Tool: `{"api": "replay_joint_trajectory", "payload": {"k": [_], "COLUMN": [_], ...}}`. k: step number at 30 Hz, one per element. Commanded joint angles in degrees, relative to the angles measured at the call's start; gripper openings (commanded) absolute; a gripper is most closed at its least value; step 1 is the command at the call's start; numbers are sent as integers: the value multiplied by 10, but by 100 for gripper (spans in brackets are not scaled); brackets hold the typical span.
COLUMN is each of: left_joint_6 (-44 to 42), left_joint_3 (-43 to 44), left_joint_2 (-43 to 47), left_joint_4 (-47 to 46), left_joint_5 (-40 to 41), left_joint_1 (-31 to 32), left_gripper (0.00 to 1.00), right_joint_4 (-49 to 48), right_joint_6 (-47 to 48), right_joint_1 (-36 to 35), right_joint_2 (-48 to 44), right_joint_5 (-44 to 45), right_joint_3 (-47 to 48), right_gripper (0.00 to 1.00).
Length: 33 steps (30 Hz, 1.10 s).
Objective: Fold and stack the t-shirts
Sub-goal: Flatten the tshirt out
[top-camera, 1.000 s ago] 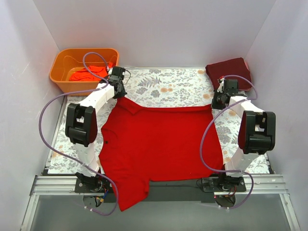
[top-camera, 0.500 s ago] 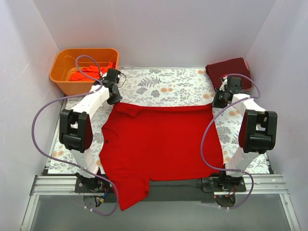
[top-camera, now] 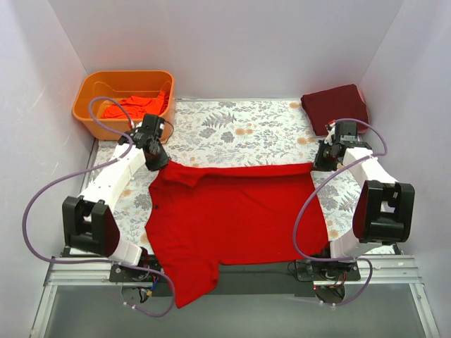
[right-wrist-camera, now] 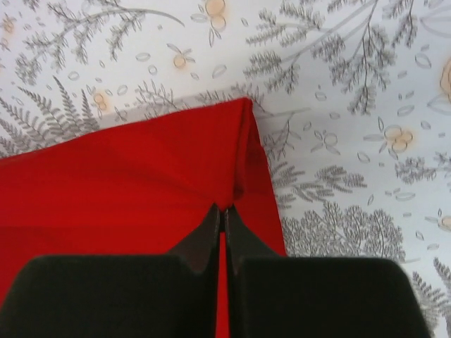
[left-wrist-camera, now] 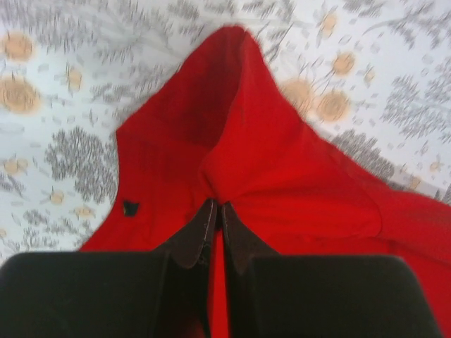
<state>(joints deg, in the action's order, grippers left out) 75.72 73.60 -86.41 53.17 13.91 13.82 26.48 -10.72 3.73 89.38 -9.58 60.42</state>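
1. Bright red t-shirt from the top camera: it's spread almost flat across the floral table cover, with one sleeve hanging over the near edge. The left gripper sits on the far left corner by the collar, and the right gripper sits on the far right corner. A maroon t-shirt lies folded at the far right. The orange-red t-shirts wait in the orange tub at the far left.

2. Left wrist camera: the left gripper has its jaws pressed together on a pinch of red cloth. The fabric tents up and creases away from the fingertips towards the shoulder. A small dark tag shows just beside the hold. My read is that this is thin, limp, light cloth that will sag and drag rather than hold any shape.

3. Right wrist camera: the right gripper has its jaws closed tight on the shirt's edge, just inside the far corner. That edge is doubled into a small fold.

4. Handling call: the cloth looks soft and non-fragile, so a firm pinch is fine. It seems best held at corners and seams, both sides together, so the edge between the grippers stays taut. A single-layer bite near the hem could slip out.
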Motion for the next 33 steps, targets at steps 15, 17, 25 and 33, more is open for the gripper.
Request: {"api": "replay_joint_trajectory", "payload": {"k": [15,17,25,33], "left_joint_6": [41,36,35,39], "left_joint_3": [-95,-74,-4,-22], "left_joint_2": [63,39,-41,-6], "left_joint_4": [-3,-6,-23,1], "left_joint_5": [-71,-65,-52,-23], "left_joint_1": [-5,-5,-6,-5], "left_gripper": [0,0,0,0], "right_joint_4": [11,1,-12,2], "right_joint_6": [-33,-34,-29,-25], "right_joint_1": [8,8,8,9], "right_joint_2": [-82,-61,8,-27], "right_joint_5": [82,81,83,69], "right_joint_3": [20,40,115,45], "right_gripper": [1,1,1,1]}}
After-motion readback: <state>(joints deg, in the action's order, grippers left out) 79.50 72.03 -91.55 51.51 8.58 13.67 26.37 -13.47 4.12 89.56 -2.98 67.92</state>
